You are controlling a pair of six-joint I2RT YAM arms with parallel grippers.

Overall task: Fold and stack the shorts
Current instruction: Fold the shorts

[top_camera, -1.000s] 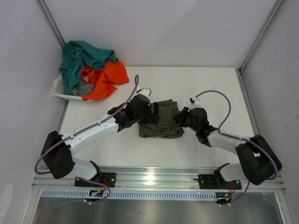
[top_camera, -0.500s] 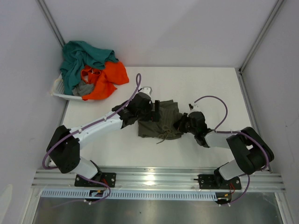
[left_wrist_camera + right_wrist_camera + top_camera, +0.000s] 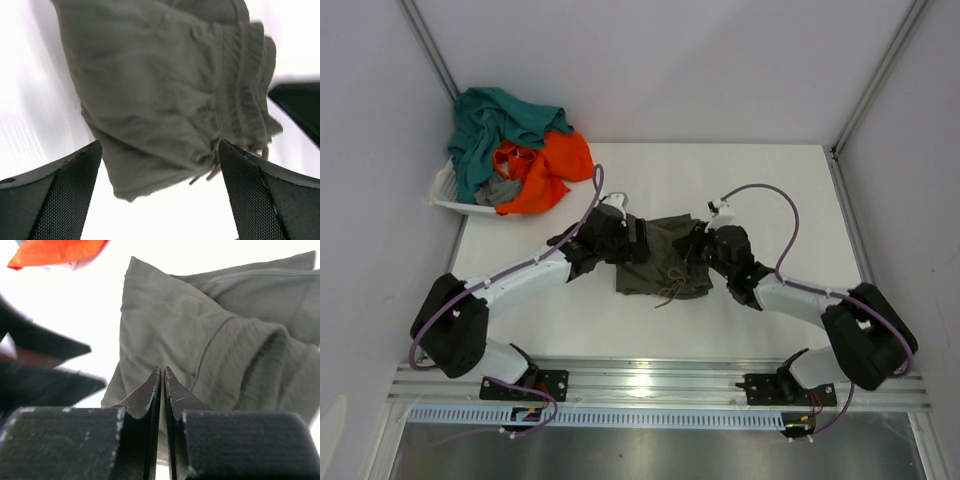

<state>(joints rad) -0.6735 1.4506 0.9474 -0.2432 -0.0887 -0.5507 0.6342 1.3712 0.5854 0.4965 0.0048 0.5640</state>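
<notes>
Olive shorts [image 3: 662, 262] lie rumpled on the bench [image 3: 770, 190], string [image 3: 670, 292] loose. My left claw [image 3: 160, 144] gapes wide; my right claw [image 3: 162, 370] is pressed together.

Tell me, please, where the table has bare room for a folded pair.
Bare table lies behind the olive shorts to the far right corner, and in front of them at the near edge. Crowded: the centre, where the left hand and right hand flank them, and the corner with the basket.
</notes>
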